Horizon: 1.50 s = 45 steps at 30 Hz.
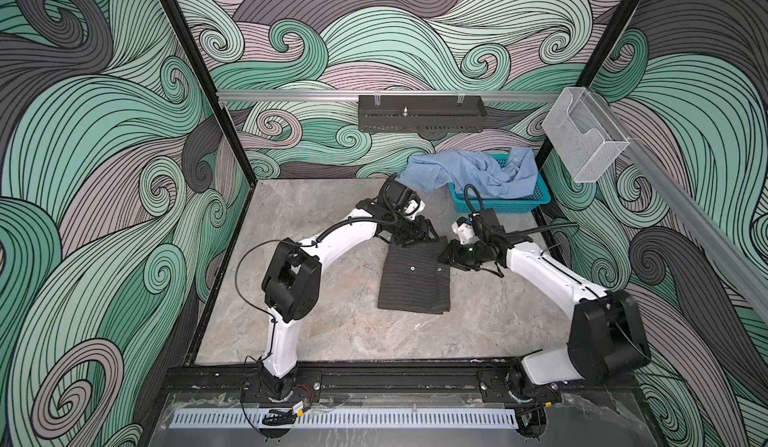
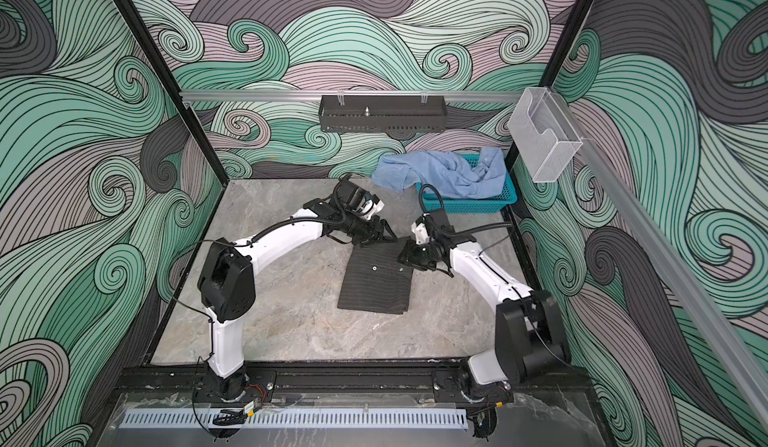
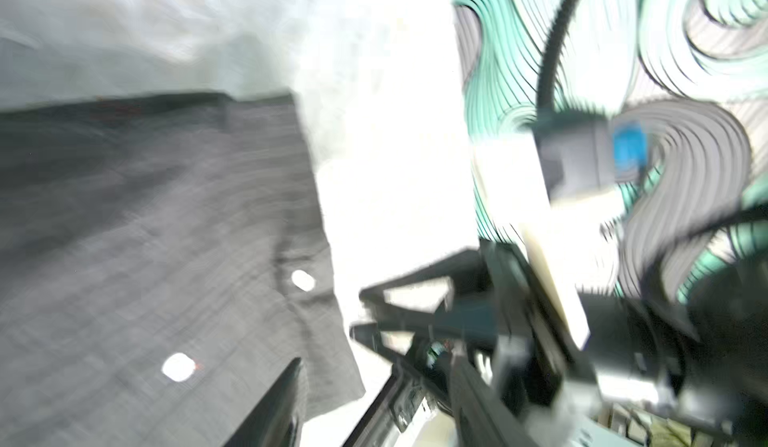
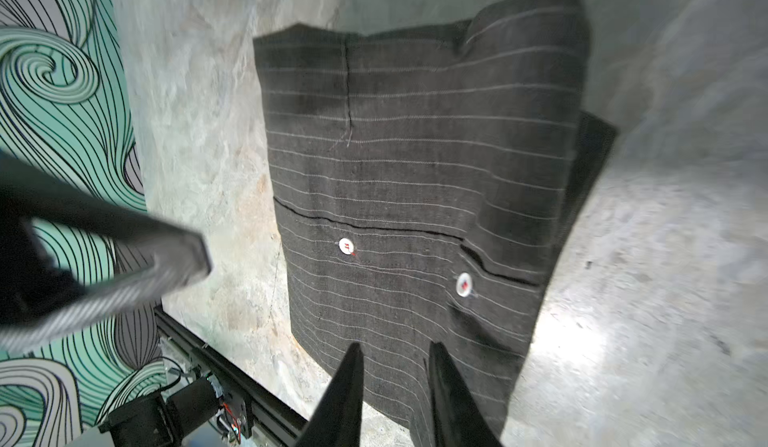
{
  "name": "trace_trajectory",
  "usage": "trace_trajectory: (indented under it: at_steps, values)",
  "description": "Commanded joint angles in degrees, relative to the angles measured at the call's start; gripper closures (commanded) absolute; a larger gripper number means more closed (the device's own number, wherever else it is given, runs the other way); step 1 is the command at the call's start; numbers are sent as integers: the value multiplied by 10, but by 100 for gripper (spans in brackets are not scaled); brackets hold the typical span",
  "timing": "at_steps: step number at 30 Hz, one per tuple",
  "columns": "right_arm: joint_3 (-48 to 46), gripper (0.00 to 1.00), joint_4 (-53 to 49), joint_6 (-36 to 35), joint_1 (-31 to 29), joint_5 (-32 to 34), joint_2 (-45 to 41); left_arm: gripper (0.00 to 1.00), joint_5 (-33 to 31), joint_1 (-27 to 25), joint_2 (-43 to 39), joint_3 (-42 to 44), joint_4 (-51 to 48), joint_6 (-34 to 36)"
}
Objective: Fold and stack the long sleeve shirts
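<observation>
Both top views: I find the dark pinstriped shirt [image 1: 411, 282] [image 2: 376, 282] folded to a rectangle mid-table [image 1: 332, 332], with bare table on its left and near sides. The left gripper [image 1: 428, 235] [image 2: 384, 233] sits at its far edge, jaws spread and holding nothing. The right gripper [image 1: 446, 255] [image 2: 405, 255] is at the far right corner. The light blue shirt [image 1: 469, 170] [image 2: 440, 168] lies crumpled in the teal basket [image 1: 523, 203] [image 2: 490, 201], spilling over its left rim.

Left wrist: blurred. I can make out the dark shirt's [image 3: 145, 237] side edge and two buttons.

Right wrist: the right gripper [image 4: 392, 349] has its jaws narrowly apart over the shirt's [image 4: 415, 174] edge, gripping nothing. One edge is rumpled and raised at a corner.
</observation>
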<state>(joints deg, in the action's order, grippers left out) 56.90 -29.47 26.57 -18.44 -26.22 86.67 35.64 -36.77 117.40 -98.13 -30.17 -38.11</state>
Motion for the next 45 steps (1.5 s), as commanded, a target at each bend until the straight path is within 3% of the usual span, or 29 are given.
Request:
trace_trajectory:
  at_steps: [1,10,22,29,34,45]
  values:
    - [-26,73,22,25,-6,-35,53,43,16,17,75,-2,-16,8]
    - [-90,76,23,12,-3,-27,102,43,23,66,136,-26,-55,29]
    - [-85,65,-25,-1,-34,-63,-19,40,32,80,60,-19,-62,49]
    - [-165,68,29,48,-59,-77,-8,47,28,92,116,-21,-58,35]
    - [-183,70,31,36,-45,-49,30,52,17,108,151,-22,-97,37]
    - [-2,74,-21,-40,-58,-39,174,57,-33,218,76,132,-100,42]
